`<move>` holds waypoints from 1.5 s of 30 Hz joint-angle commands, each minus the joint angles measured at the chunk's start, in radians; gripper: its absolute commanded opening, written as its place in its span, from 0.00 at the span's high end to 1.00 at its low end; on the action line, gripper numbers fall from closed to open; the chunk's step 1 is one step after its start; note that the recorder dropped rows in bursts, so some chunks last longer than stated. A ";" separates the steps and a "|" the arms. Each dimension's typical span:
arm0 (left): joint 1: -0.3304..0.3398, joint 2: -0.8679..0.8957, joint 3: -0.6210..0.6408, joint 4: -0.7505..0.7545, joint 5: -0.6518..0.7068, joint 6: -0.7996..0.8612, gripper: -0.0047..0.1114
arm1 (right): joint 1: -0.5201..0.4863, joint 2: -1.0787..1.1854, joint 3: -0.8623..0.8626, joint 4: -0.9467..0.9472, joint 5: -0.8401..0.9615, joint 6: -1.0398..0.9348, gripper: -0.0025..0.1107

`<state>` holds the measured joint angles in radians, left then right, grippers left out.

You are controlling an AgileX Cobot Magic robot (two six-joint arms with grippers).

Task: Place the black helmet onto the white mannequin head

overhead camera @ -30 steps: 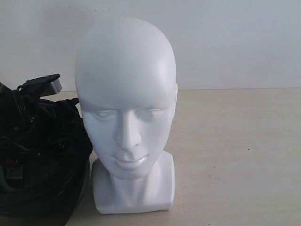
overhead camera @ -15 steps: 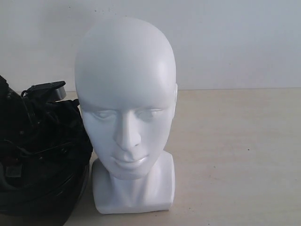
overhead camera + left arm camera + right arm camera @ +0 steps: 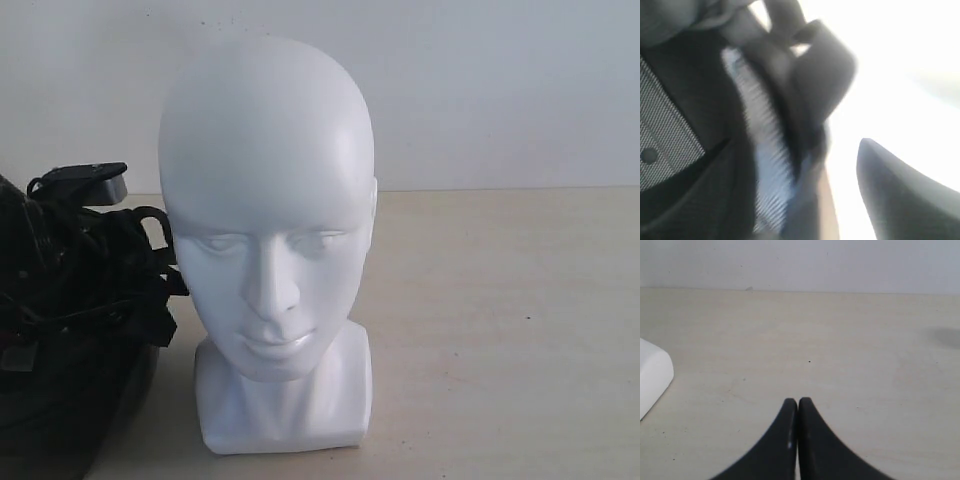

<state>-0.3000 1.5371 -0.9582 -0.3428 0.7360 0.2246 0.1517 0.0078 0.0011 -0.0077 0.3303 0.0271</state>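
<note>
At the left edge of the worktop [image 3: 500, 300], close beside the white mannequin head [image 3: 265, 190], is the black helmet [image 3: 60, 420], half out of the exterior view, with the left hand [image 3: 805, 165] set into its opening. From where I stand I cannot tell whether that hand has a grip. Its wrist view is a blur of grey woven lining [image 3: 670, 135] and a dark strap [image 3: 815, 75], and only one finger [image 3: 900, 200] shows clear of them, so the gap between the two fingers is hidden. The right hand [image 3: 798, 402] hangs low over bare worktop on the other side of the head, fingers pressed tip to tip and holding nothing. The helmet looks to me like a stiff, smooth shell, bulky and awkward for one hand, and slick enough outside to slip. The padded lining at the rim seems the sensible place to pinch, since the fabric gives a little and offers friction. The loose strap will likely dangle and could catch on the nose as it comes over. The head is hard, glossy moulded plastic, bald and rounded, narrowing to a short neck on a blocky base [image 3: 285, 410]. It looks hollow and light, so I would expect it to tip or skate on the pale, matt worktop if the helmet is pushed on sideways rather than lowered straight over the crown.
</note>
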 commanded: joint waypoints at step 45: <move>-0.001 0.184 -0.002 -0.102 -0.198 0.096 0.92 | -0.004 -0.008 -0.001 -0.002 -0.007 -0.004 0.98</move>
<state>-0.3000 1.7168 -0.9605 -0.4573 0.5138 0.3165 0.1517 0.0078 0.0011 -0.0077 0.3303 0.0271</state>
